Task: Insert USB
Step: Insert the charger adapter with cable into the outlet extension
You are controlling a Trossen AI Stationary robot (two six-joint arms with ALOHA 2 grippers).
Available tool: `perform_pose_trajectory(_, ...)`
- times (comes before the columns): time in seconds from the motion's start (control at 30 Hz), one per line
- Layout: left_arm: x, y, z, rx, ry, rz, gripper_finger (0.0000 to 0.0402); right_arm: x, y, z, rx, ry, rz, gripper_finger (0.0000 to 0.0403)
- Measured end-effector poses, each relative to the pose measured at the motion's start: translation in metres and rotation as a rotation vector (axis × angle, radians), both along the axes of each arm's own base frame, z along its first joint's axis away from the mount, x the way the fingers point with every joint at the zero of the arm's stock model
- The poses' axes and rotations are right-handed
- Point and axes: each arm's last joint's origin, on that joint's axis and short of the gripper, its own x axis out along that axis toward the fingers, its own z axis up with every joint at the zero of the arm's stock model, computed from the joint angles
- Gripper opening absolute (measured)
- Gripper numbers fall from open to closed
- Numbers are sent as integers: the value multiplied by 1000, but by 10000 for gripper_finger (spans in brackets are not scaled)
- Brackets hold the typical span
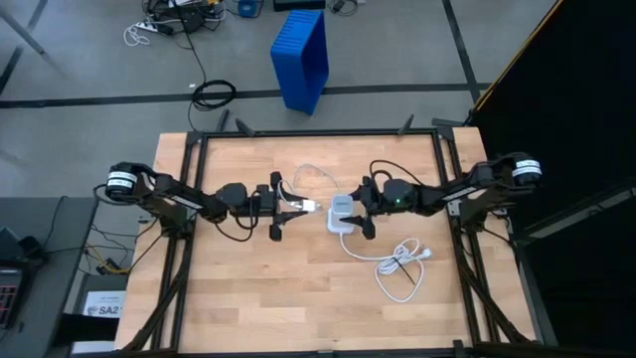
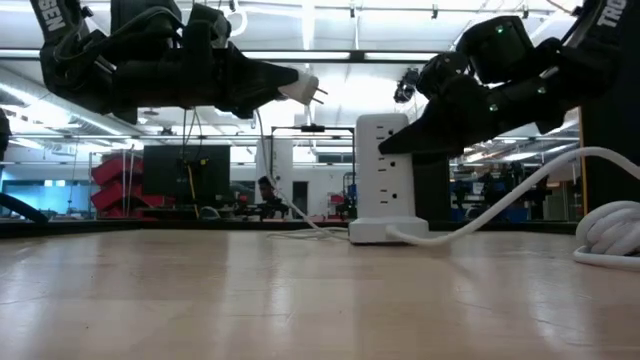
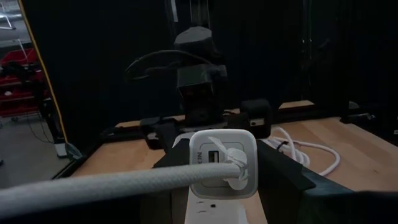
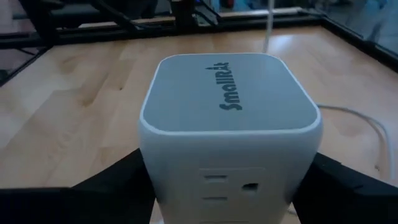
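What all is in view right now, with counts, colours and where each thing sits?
USB cable: one, thin white, its plug end held in the left end effector above mid table, near the socket block.
Socket block: one, white, upright at table centre between the right end effector's fingers.
Power cord: one, thick white, coiled on the table's right half.
Table: one, light wood.
Bin: one, blue, on the floor beyond the table.
Left end effector: dark, holding the plug.
Right end effector: dark, around the block.

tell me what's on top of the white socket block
Nothing rests on the socket block; its flat grey top bears only printed lettering. The right gripper straddles its sides. Its underside is hidden.
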Motion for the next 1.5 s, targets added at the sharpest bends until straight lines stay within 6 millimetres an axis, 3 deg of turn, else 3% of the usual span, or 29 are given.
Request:
perform_pose_trajectory(0.17, -6, -1, 10, -29, -134, -9, 127, 1, 0, 9, -2, -77, 33, 259)
perform_pose_trajectory(0.53, -6, -1, 9, -55, -129, -15, 127, 2, 2, 23, 30, -222, 75, 259)
perform_pose_trajectory(1.5, 6, -7, 17, -79, -104, 9, 127, 2, 2, 23, 41, -225, 61, 259)
